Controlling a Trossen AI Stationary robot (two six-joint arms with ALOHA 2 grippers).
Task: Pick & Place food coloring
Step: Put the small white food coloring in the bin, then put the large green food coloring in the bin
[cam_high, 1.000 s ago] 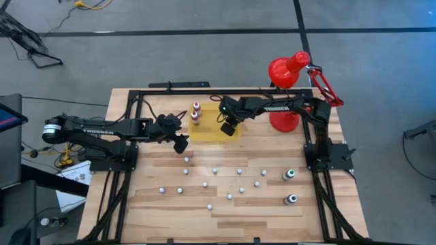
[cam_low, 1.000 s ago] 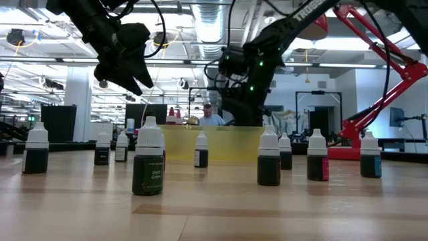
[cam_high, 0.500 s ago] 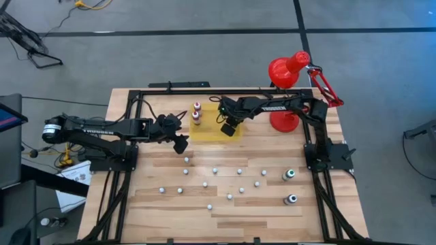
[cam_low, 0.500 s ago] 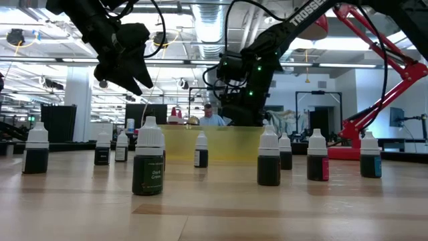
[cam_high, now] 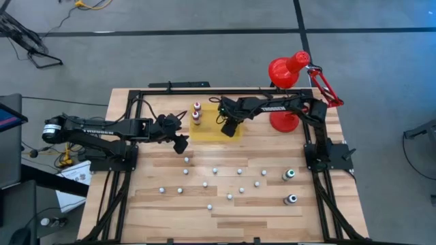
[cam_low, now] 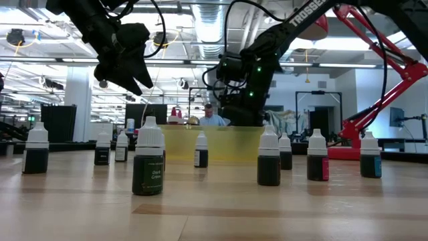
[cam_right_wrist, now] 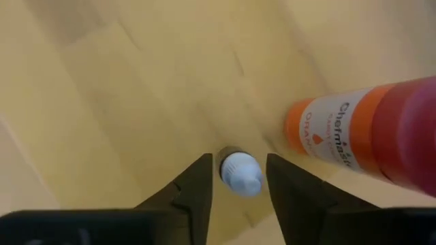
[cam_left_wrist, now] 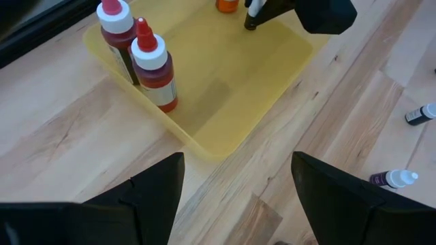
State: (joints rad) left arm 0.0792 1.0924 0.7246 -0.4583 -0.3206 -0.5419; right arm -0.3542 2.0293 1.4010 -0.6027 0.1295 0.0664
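Observation:
The yellow tray point(cam_high: 210, 128) lies at the table's far middle. My right gripper point(cam_high: 229, 126) hangs low over it, opening around a small white-capped food coloring bottle point(cam_right_wrist: 240, 174). An orange bottle point(cam_right_wrist: 354, 129) stands right beside that one. Two red bottles point(cam_left_wrist: 153, 71) stand on the tray's far left corner. Several tiny white-capped bottles point(cam_high: 214, 170) stand scattered on the table's near half. My left gripper point(cam_high: 179, 141) is open, empty and raised, just left of the tray's near left corner. My right gripper has the small bottle between its two fingers point(cam_right_wrist: 197, 187), coming from above and pointing down. Its white cap point(cam_right_wrist: 242, 178) shows in the gap between them. The bottle is upright over the tray; whether its base rests on the tray, I cannot tell.
A red desk lamp point(cam_high: 287, 70) stands at the far right, its base point(cam_high: 283, 121) beside the tray. Two bigger green-topped bottles point(cam_high: 290, 175) stand near the right edge. A black frame rail point(cam_high: 184, 90) runs along the far edge.
My right gripper has stayed low over the tray and is opening around the small bottle. My left gripper has kept still.

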